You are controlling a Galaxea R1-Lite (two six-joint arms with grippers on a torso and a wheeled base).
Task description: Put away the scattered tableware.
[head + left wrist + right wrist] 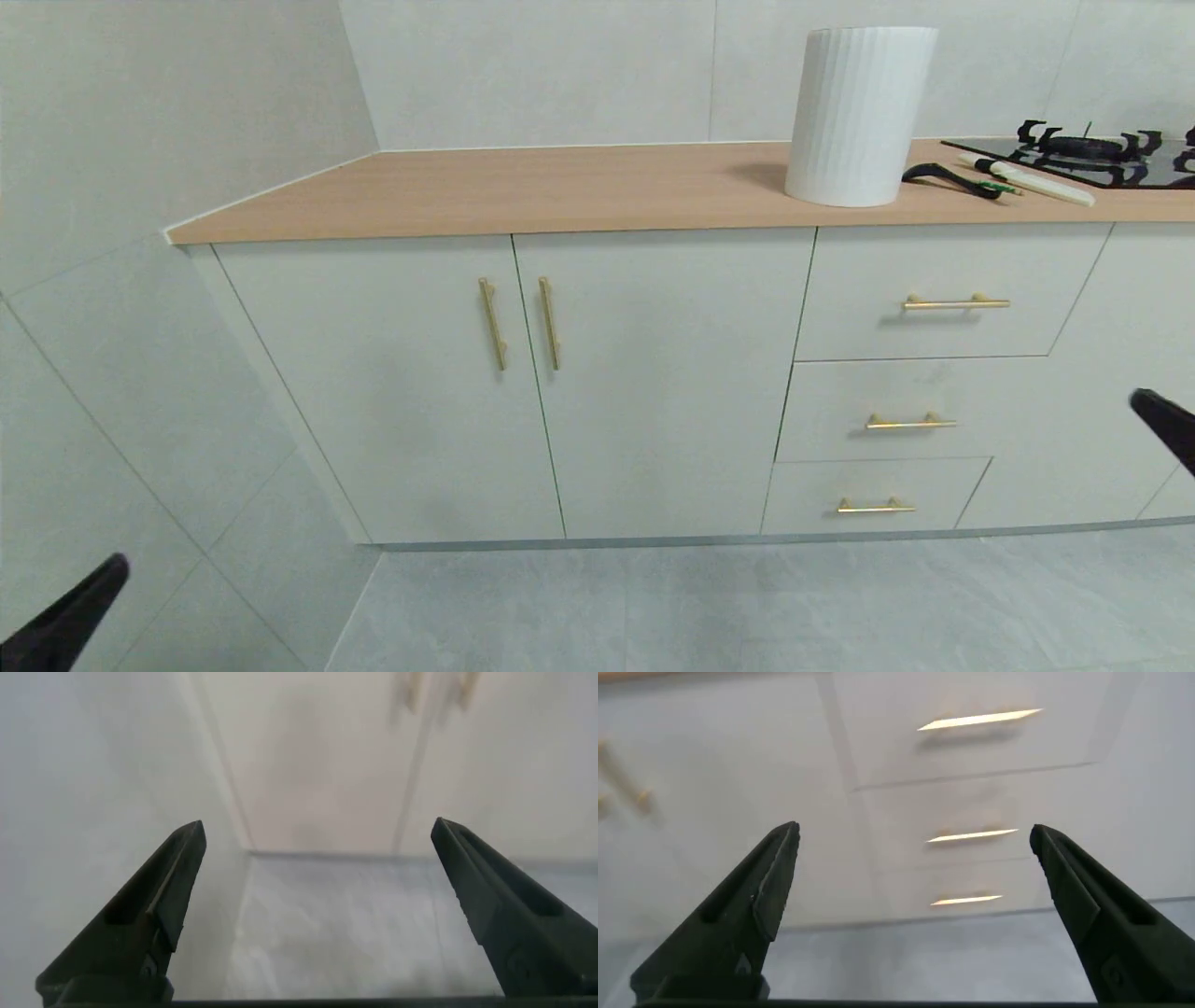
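Observation:
On the wooden countertop [523, 191], far right, a black ladle [945, 175] and a white-handled knife [1034, 183] lie beside a tall white ribbed holder [859, 112]. My left gripper [318, 831] hangs low over the floor by the corner cabinet, open, with nothing between its fingers. My right gripper [915, 833] is also open and holds nothing, facing the stack of drawers. In the head view a dark left fingertip [70, 616] shows at the bottom left and a right fingertip [1165, 425] at the right edge, both well below the counter.
A black hob [1102, 154] sits at the counter's far right. Below are two cabinet doors with gold handles [521, 322] and three drawers [952, 303]. A tiled wall closes the left side. Grey floor [747, 607] lies open in front.

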